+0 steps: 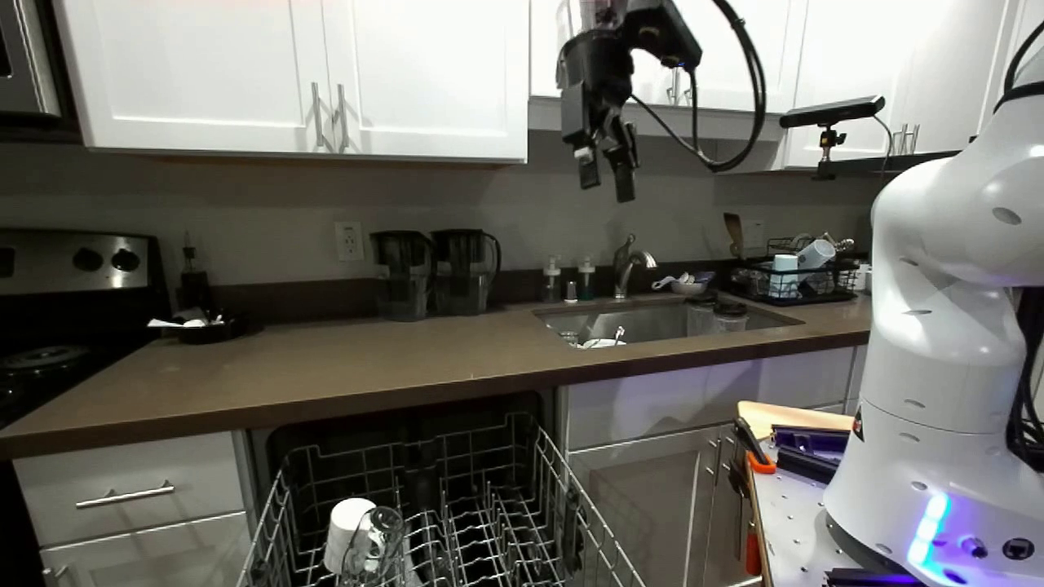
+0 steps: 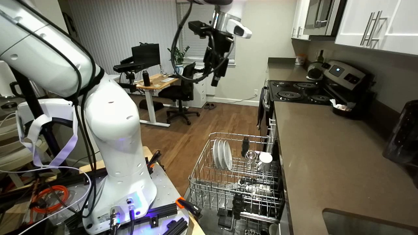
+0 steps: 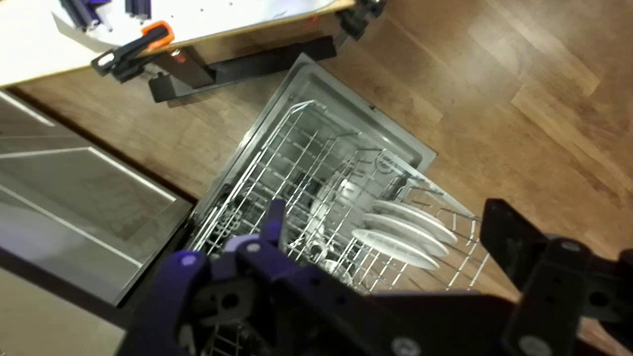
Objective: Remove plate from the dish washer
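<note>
Clear air lies between the gripper (image 1: 607, 183) and the plates (image 3: 395, 248) below, which stand on edge with only slim gaps from one to the next, while the wire wall of the dish washer rack (image 2: 241, 134) fences them round and a glass (image 2: 250, 156) and a mug (image 2: 265, 158) block the side toward the countertop (image 2: 320, 147).

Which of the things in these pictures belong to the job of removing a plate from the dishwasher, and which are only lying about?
Belong to the job:
three white plates, standing in the rack
the open dishwasher
robot's jaws, open

Only lying about:
white cup in the rack
two pitchers on the counter
pump bottles by the sink
</note>
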Robot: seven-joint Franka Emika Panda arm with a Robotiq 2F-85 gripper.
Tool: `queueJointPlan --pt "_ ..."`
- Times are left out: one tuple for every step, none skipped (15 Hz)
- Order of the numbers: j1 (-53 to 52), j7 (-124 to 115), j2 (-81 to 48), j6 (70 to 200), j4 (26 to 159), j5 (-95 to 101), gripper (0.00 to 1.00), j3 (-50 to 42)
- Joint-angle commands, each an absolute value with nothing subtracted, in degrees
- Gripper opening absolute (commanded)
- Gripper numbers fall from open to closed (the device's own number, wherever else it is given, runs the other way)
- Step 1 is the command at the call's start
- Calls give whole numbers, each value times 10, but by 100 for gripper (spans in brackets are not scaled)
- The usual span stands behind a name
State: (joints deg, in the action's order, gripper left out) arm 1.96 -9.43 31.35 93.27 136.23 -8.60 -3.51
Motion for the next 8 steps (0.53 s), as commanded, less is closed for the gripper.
queueJointPlan --pt "29 -48 166 992 1281 -23 100 -27" --pt "23 -28 130 1017 1259 -9 100 -27" --pt "19 -8 93 1039 1236 0 100 -28" --pt "14 20 58 1063 1212 6 100 -28" --pt "11 42 22 1080 1183 11 100 -27" --pt "8 61 -15 1096 1155 16 100 -24" --pt "6 78 -51 1108 1126 23 100 -20" --pt "3 95 -87 1119 1096 31 100 -15"
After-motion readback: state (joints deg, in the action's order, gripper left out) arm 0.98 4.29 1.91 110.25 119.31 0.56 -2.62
